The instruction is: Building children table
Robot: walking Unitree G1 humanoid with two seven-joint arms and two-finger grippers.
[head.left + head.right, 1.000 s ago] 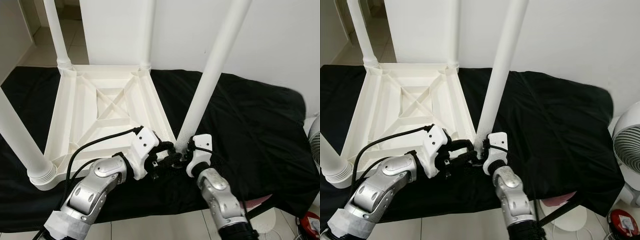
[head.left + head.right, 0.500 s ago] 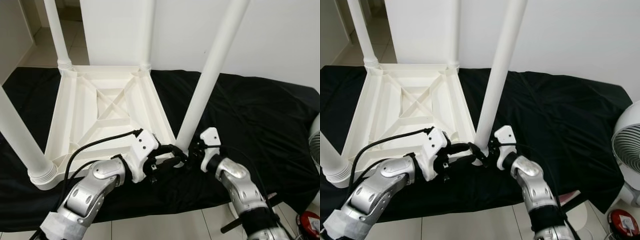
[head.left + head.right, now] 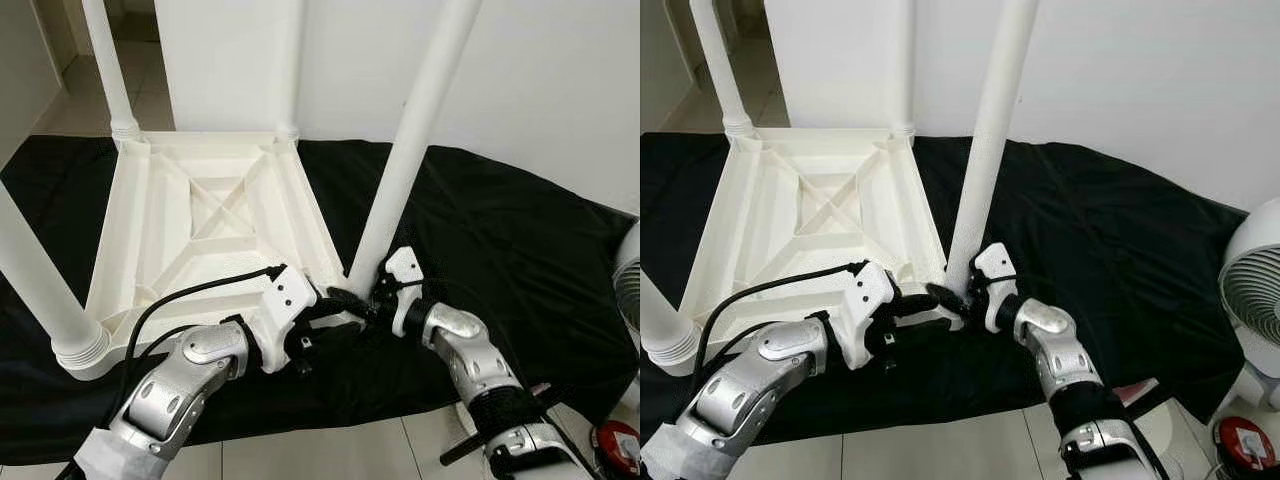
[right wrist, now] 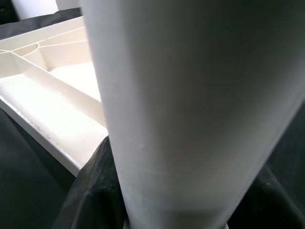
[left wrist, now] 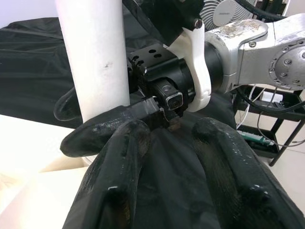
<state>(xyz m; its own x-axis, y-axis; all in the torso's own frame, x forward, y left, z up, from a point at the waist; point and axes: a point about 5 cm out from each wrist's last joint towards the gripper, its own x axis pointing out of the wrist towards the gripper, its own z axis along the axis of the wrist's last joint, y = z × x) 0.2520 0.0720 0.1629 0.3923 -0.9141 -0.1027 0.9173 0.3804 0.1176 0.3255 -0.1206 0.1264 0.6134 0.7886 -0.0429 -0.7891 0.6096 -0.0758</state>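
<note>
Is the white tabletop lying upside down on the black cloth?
Yes, the tabletop shows its ribbed underside upward on the black cloth, with legs pointing up.

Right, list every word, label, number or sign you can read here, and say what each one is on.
None can be read: the white table top, its legs, the black cloth, the left gripper and the right gripper show no print.
Fan: no legible label.

White table [image 3: 200, 215] on plain black cloth [image 3: 500, 250].
</note>
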